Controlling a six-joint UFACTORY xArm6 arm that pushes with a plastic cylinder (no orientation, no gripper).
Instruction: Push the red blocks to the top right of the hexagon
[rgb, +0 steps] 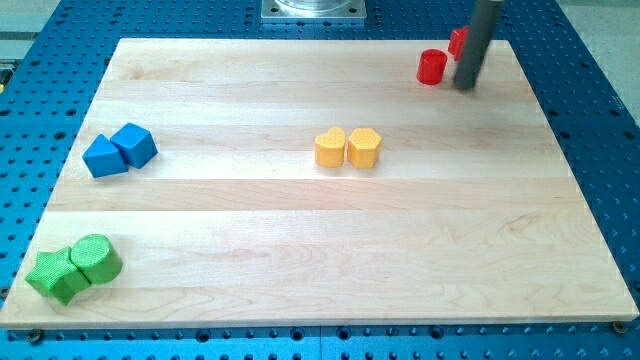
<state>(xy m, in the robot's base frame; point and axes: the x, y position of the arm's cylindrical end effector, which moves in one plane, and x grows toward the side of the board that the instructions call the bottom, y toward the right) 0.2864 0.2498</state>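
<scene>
Two red blocks sit near the view's top right corner of the table (300, 240). The red cylinder (431, 67) stands in full sight, a short glossy drum with a flat round top, just to the view's left of the rod. The second red block (456, 41) lies a little higher and to the right of it; the rod covers most of it, so its shape cannot be made out. The two reds are near each other, though whether they touch is unclear.

The dark rod (477, 40) comes down from the view's top edge, leaning slightly, and my tip (465, 85) rests on the wood just beside the red cylinder, on its right and a touch lower. The arm carries no fingers, so there is nothing spread or pressed together to tell of.

Near the middle of the table two yellow blocks stand side by side and touching: a left yellow block (330, 148) and a right yellow block (364, 148), the left one heart-shaped, the right one a hexagon. They are well apart from the reds.
</scene>
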